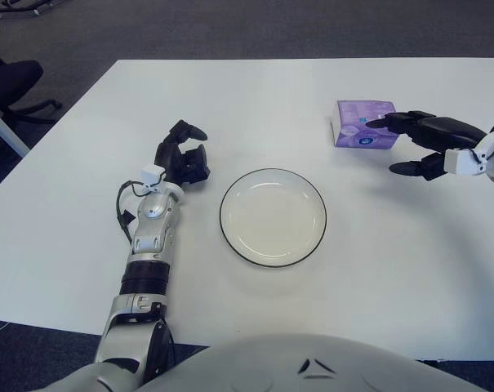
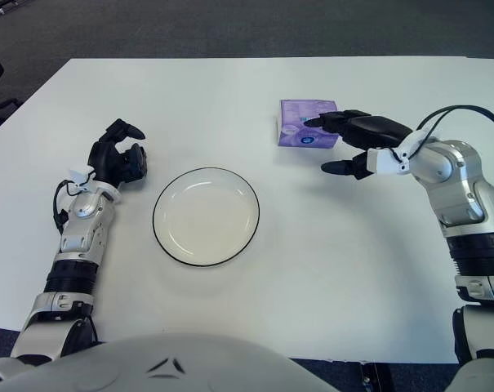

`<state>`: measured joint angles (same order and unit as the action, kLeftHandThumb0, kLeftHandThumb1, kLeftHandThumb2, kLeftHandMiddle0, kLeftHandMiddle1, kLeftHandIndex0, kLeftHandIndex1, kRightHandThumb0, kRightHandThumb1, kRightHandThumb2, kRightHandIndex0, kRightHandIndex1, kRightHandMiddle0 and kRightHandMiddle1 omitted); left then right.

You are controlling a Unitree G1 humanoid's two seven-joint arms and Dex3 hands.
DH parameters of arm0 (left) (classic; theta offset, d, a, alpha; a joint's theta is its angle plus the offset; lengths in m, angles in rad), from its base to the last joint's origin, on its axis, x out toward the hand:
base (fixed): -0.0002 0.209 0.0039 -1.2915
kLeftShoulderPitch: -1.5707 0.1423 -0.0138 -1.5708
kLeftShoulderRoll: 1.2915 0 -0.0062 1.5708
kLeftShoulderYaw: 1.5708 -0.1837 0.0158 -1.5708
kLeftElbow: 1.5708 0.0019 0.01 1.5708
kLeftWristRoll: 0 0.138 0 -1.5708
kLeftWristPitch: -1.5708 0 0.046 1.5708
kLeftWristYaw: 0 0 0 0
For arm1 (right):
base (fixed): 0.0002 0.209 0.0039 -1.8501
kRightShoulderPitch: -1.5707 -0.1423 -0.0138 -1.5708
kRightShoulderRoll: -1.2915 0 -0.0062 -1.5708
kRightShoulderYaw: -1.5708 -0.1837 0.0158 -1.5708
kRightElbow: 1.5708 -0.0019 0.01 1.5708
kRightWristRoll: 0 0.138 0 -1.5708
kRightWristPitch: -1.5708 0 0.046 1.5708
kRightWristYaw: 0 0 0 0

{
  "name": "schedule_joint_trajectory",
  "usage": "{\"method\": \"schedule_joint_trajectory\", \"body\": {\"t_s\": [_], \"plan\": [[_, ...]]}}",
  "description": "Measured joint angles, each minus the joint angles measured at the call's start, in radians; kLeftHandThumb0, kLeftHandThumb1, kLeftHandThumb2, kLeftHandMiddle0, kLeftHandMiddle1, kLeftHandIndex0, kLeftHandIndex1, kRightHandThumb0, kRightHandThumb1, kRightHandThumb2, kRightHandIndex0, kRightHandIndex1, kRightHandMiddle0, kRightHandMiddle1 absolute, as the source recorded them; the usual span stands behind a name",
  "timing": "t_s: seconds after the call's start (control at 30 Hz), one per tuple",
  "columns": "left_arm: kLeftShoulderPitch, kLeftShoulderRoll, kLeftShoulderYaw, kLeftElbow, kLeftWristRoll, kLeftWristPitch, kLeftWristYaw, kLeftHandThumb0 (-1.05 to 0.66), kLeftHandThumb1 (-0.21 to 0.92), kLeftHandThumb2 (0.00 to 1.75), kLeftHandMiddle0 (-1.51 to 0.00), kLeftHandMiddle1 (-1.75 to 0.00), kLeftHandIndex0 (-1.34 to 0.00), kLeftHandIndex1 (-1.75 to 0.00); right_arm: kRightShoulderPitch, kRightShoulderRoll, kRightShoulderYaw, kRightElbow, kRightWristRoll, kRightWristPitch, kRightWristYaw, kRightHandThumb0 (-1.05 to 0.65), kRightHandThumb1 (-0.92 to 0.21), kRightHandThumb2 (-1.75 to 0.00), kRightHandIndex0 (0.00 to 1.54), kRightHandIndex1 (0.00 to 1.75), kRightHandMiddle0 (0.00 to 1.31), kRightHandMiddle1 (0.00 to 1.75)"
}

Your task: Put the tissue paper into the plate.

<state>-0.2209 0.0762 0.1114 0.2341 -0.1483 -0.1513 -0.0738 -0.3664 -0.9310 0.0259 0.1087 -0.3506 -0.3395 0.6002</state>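
A purple tissue pack lies on the white table, to the right of and beyond the plate. A white plate with a dark rim sits empty at the table's middle. My right hand is at the pack's right side, fingers spread, the upper fingers reaching over the pack's near right corner and the thumb below, clear of the pack. It holds nothing. My left hand shows to the left of the plate, fingers loosely curled and empty.
The white table spreads widely around the plate. A black office chair stands off the table's far left corner on grey carpet.
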Motion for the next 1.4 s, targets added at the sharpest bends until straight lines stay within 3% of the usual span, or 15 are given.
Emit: {"method": "schedule_joint_trajectory", "body": {"t_s": [0.67, 0.93, 1.4], "plan": [[0.0, 0.001, -0.001, 0.001, 0.0, 0.0, 0.0, -0.47, 0.35, 1.27, -1.3, -1.75, -0.58, -1.75, -0.099, 0.039, 0.028, 0.159, -0.126, -0.046, -0.214, -0.72, -0.91, -0.49, 0.14, 0.21, 0.0, 0.55], [0.0, 0.001, -0.001, 0.0, 0.0, -0.001, 0.0, -0.47, 0.35, 1.27, -1.31, -1.75, -0.59, -1.75, -0.154, 0.072, 0.077, 0.222, -0.198, -0.05, -0.285, -0.81, -0.92, -0.47, 0.12, 0.23, 0.0, 0.64], [-0.001, 0.0, -0.004, -0.004, 0.003, -0.003, 0.002, -0.47, 0.34, 1.28, -1.31, -1.75, -0.59, -1.75, -0.269, 0.11, 0.175, 0.326, -0.299, -0.071, -0.323, -0.9, -0.92, -0.53, 0.04, 0.21, 0.0, 0.62]]}}
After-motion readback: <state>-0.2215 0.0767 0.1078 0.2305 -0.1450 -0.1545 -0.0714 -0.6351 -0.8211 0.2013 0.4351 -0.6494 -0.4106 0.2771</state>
